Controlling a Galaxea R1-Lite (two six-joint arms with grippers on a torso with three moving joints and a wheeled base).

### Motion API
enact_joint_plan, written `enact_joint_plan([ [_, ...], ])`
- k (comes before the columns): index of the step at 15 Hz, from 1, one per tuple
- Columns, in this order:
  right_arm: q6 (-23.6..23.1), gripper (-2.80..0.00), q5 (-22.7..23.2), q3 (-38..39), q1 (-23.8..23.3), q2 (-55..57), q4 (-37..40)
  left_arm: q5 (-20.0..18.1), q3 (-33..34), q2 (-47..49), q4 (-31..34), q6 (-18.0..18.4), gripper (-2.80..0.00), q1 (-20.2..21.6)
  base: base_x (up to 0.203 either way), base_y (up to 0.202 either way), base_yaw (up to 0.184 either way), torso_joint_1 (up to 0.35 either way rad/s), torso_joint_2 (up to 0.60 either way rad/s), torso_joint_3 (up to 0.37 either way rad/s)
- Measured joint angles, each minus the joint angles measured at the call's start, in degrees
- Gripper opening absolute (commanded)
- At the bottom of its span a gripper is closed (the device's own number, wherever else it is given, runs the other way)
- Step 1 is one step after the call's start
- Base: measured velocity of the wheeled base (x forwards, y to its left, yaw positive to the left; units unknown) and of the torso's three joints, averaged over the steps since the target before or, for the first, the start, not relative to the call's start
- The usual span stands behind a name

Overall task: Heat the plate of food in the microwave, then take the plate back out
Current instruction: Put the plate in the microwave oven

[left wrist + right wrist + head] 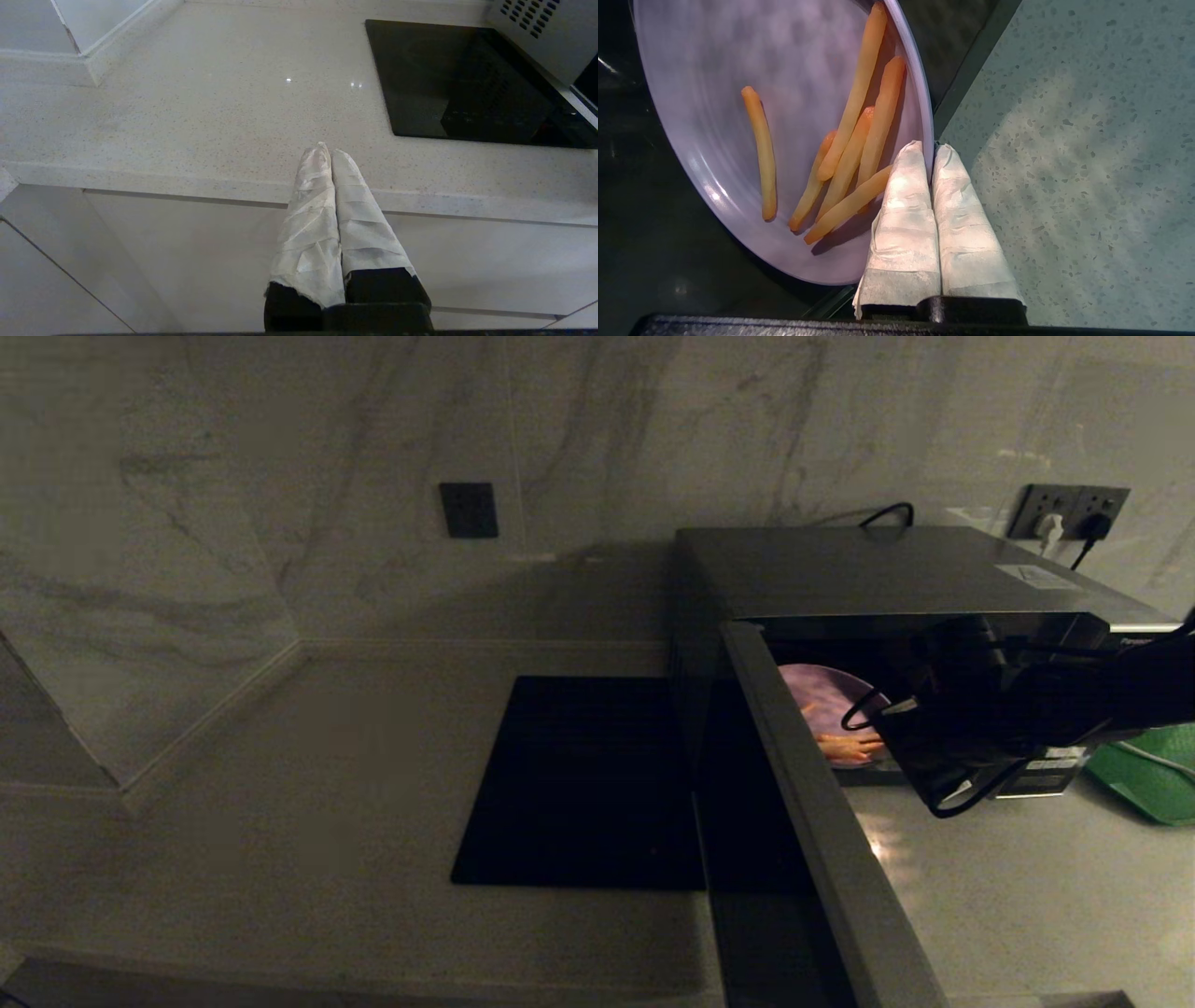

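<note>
A: What lies on the left?
B: The left gripper (331,151) hangs at the front edge of the pale surface (196,116), fingers pressed together on nothing. Bare room spreads ahead of it up to the black mat (583,784).

A: And past the mat?
B: The microwave (878,574) stands just beside the mat's right edge, its door (812,821) swung out toward the robot over the surface.

A: The plate?
B: The plate of food (784,116) sits inside the cavity near its front sill. The right gripper (931,151) is clamped on the plate's rim, one finger inside by the fries, one outside.

A: Farther right?
B: A green tray (1153,770) rests near the microwave's right side.
</note>
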Motion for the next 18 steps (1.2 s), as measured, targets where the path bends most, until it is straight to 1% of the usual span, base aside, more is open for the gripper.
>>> enact_joint_plan([
  [6, -0.1, -2.8, -0.1, 0.4, 0.0, 0.5, 0.0, 0.0, 0.0, 0.0, 0.0, 0.0, -2.8, 0.0, 0.0, 0.0, 0.0, 0.0, 0.0, 0.0],
  [7, -0.1, 0.0, -0.1, 0.3, 0.0, 0.5, 0.0, 0.0, 0.0, 0.0, 0.0, 0.0, -2.8, 0.0, 0.0, 0.0, 0.0, 0.0, 0.0, 0.0],
  [18, -0.2, 0.0, 0.0, -0.3, -0.4, -0.8, 0.1, 0.0, 0.0, 0.0, 0.0, 0.0, -2.8, 0.0, 0.0, 0.0, 0.0, 0.0, 0.0, 0.0],
])
